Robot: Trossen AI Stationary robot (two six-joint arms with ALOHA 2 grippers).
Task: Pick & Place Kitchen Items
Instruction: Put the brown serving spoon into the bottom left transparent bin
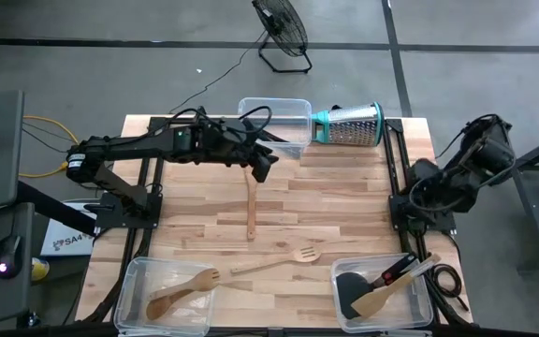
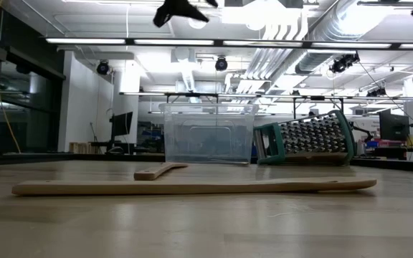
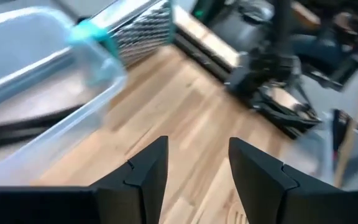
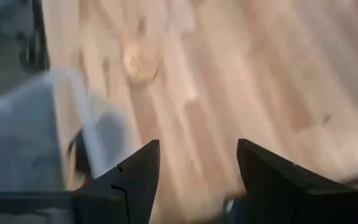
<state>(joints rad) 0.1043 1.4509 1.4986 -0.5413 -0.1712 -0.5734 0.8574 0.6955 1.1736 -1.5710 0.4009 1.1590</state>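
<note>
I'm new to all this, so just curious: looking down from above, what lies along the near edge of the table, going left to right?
Clear bin with wooden utensils → loose wooden slotted fork → clear bin with black spatulas.

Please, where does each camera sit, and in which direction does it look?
High view: above the table, facing straight down; both arms show.
Low view: at tabletop height, facing level across a wooden spatula into the room.
Left wrist view: on the left arm, facing past the open left hand.
Right wrist view: facing tabletop past the open right hand.
High, low and left wrist views share the grater.
</note>
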